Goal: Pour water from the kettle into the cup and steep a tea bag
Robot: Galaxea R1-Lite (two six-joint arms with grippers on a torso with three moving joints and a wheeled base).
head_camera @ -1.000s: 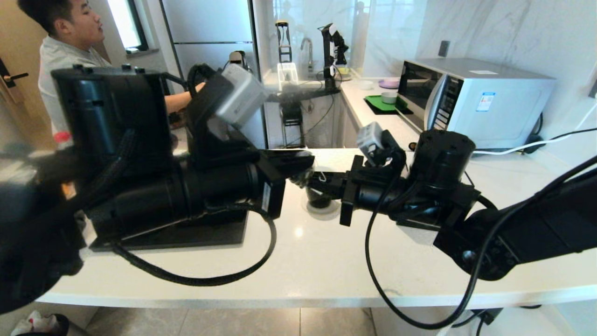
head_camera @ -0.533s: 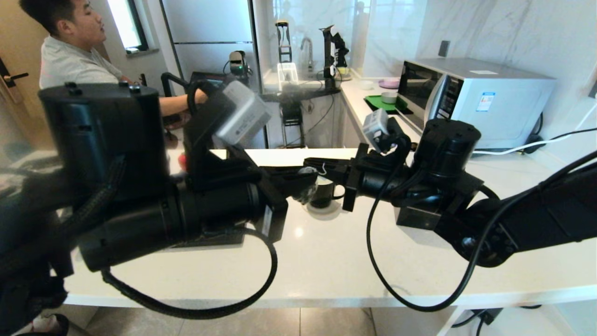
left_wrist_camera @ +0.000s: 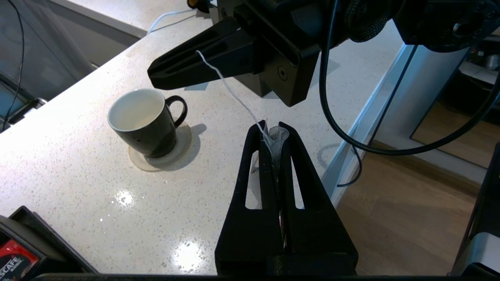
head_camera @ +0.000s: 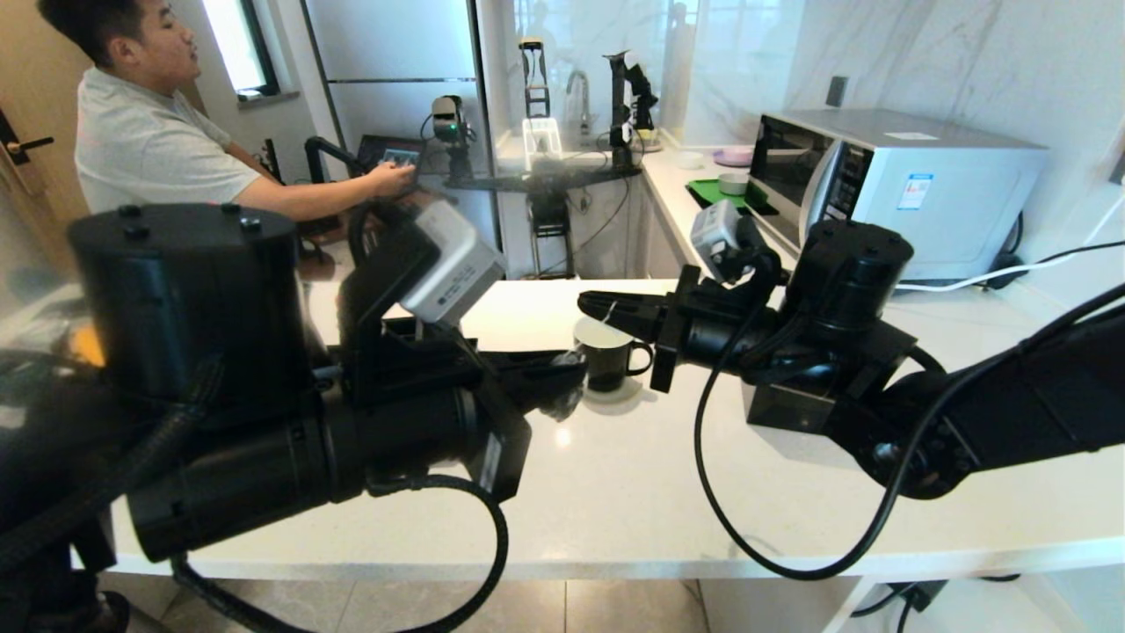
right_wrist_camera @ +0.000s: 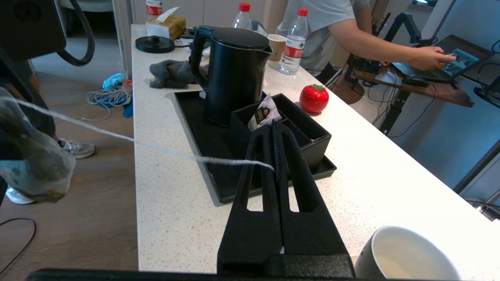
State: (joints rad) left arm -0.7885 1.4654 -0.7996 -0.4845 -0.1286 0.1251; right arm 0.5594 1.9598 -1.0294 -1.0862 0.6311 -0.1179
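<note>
The black cup with a white inside stands on a round coaster between both grippers. My left gripper is shut on the top of the tea bag, a translucent pouch of dark leaves, held beside the cup above the counter. The tea bag's white string runs taut to my right gripper, which is shut on its end just above and beyond the cup. The matte black kettle stands on a black tray; in the head view my left arm hides it.
A black box on the tray holds a wrapped sachet. A red tomato-shaped object, red-capped bottles, a paper cup and a grey cloth lie beyond. A microwave stands at the far right. A person sits behind the counter.
My left gripper has dropped and drawn back with the tea bag while the right gripper rose; the string is stretched between them and the cup is uncovered.
</note>
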